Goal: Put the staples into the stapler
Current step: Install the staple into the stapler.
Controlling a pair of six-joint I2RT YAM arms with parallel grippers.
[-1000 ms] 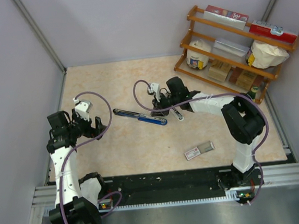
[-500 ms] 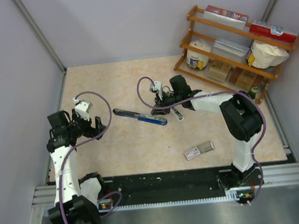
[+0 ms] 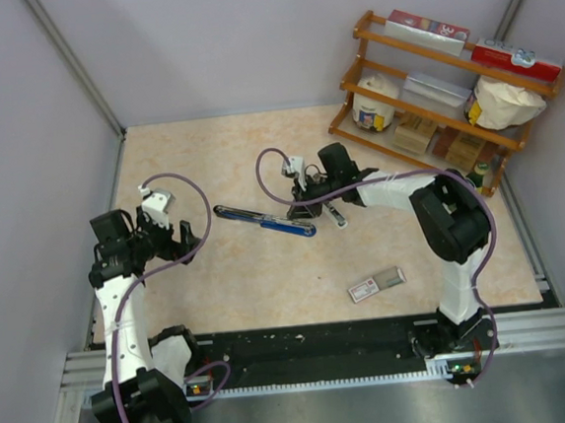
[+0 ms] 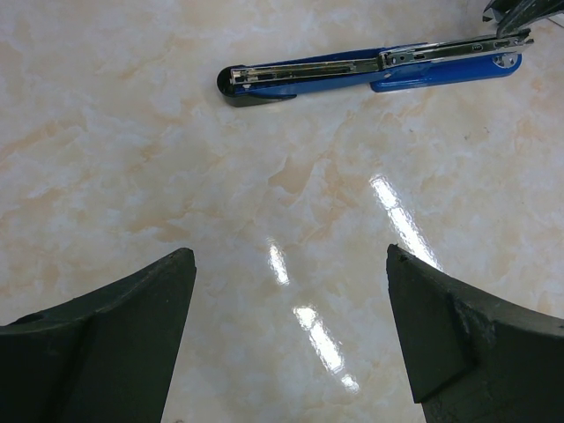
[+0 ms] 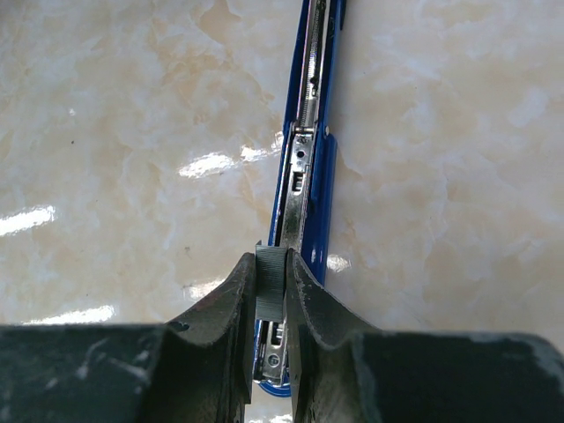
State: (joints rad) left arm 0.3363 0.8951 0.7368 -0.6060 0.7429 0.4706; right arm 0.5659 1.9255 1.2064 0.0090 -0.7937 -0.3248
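The blue stapler (image 3: 263,218) lies opened out flat mid-table, its metal channel facing up (image 5: 308,150) (image 4: 370,70). My right gripper (image 3: 302,206) (image 5: 270,295) hovers over the stapler's right end. It is shut on a short grey strip of staples (image 5: 270,282), held edge-up between the fingers just above the channel. My left gripper (image 3: 181,242) (image 4: 291,264) stands open and holds nothing, well left of the stapler. The red-and-white staple box (image 3: 376,283) lies with its grey tray slid out, near the front right.
A small white-and-dark object (image 3: 334,214) lies just right of my right gripper. A wooden shelf (image 3: 417,56) with boxes, jars and bags stands at the back right. Grey walls close in the table on the left, back and right.
My right wrist has shifted only slightly over the stapler's right end, still gripping the strip. The left arm has not moved.
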